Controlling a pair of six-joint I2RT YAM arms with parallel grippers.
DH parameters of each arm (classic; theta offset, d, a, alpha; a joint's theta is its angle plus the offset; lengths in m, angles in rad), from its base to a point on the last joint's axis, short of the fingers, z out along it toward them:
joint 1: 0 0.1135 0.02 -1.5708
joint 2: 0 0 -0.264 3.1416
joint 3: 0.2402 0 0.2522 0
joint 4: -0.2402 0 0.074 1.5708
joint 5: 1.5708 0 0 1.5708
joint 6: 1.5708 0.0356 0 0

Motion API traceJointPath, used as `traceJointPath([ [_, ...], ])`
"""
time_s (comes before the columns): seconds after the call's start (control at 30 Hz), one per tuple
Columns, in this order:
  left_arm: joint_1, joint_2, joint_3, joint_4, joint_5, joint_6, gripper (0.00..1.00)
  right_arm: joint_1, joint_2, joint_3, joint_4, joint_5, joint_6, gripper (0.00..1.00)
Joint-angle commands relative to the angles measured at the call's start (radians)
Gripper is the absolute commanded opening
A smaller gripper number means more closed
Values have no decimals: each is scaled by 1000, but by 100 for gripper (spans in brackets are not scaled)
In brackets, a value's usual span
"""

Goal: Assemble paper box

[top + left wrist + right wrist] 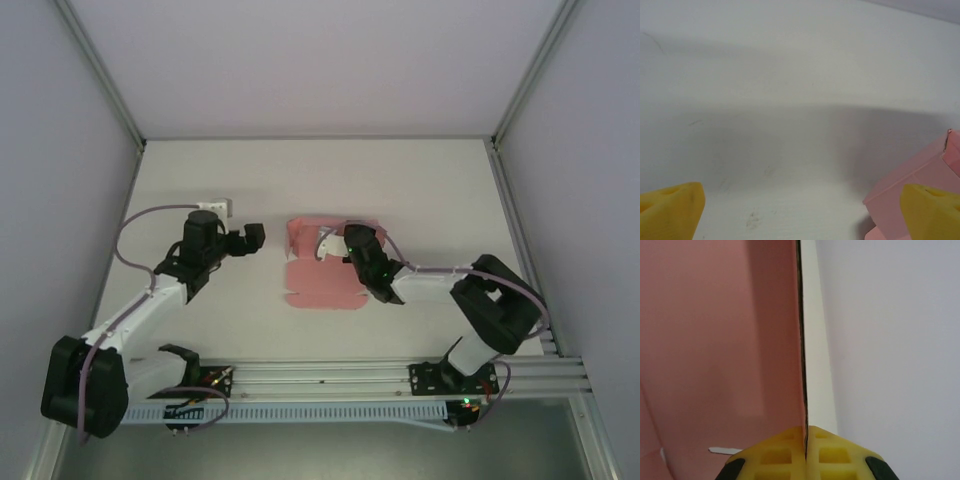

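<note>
The paper box (318,282) is a pink die-cut sheet lying mostly flat at the table's middle, with its far part folded up. My right gripper (345,246) is at the sheet's far right corner. In the right wrist view its yellow fingers (785,455) are shut on the thin edge of a raised pink flap (715,340), with the white table beyond it to the right. My left gripper (256,238) hovers just left of the sheet, open. Its yellow fingertips (675,207) stand wide apart with bare table between them, and a folded pink corner (920,172) lies by the right fingertip.
A small white camera mount sits on the left arm's wrist. An aluminium rail (330,376) runs along the near edge between the arm bases. Grey enclosure walls (60,150) close in the white table on the left, right and back.
</note>
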Motion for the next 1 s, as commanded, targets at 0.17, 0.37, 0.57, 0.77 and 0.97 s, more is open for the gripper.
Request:
traceJointPath([
  [0.17, 46, 191, 31, 87, 53, 18, 100, 42, 240, -60, 605, 116, -364, 0],
  [0.37, 46, 344, 85, 149, 189, 87, 95, 46, 226, -41, 482, 110, -248, 0],
  [0.57, 23, 442, 113, 276, 380, 160, 82, 46, 111, -42, 293, 72, -137, 0],
  [0.77, -23, 527, 154, 288, 513, 239, 69, 44, 56, -44, 194, 67, -94, 0],
  [0.97, -65, 528, 155, 308, 541, 284, 60, 46, 41, -47, 149, 80, -70, 0],
])
